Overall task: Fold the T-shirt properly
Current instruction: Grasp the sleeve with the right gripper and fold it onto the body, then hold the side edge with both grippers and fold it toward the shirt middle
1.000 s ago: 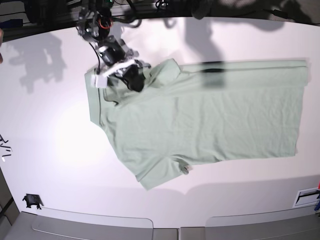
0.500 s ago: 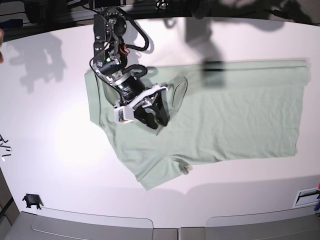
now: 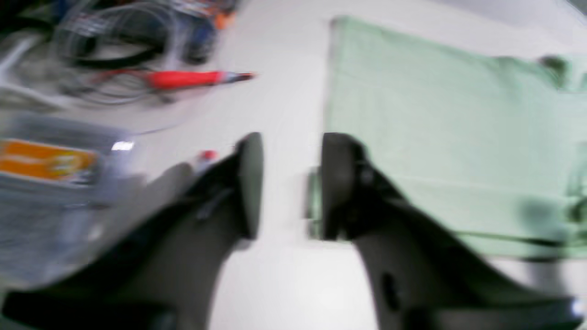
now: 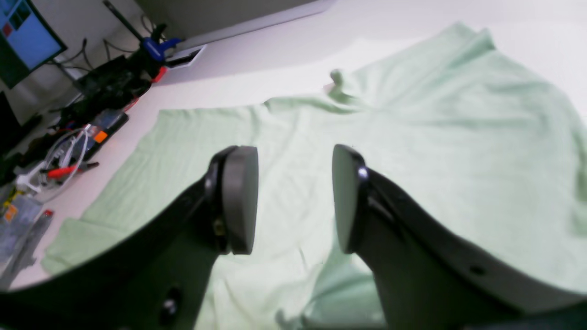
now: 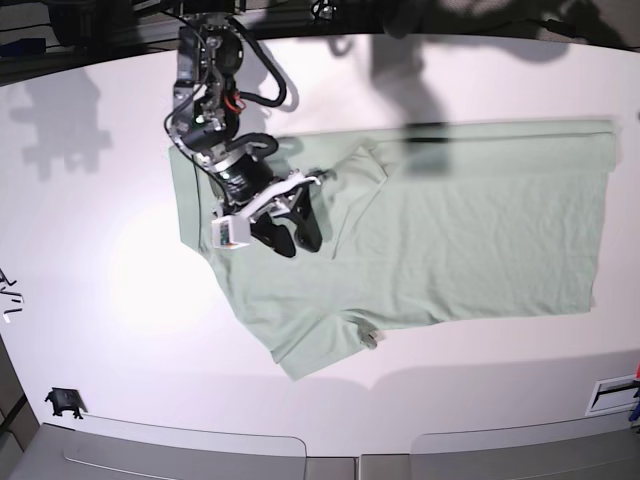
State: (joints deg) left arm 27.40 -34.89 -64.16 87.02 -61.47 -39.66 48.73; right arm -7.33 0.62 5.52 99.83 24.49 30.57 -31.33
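The T-shirt (image 5: 440, 230) lies spread flat on the white tabletop (image 5: 120, 300), collar end toward the base view's left, one sleeve (image 5: 355, 185) folded in over the chest. The right gripper (image 5: 290, 235) hangs over the shirt near the collar, its jaws apart with nothing between them. The left gripper (image 3: 289, 183) shows only in its blurred wrist view, jaws parted and empty, by the shirt's edge (image 3: 328, 82) over bare tabletop.
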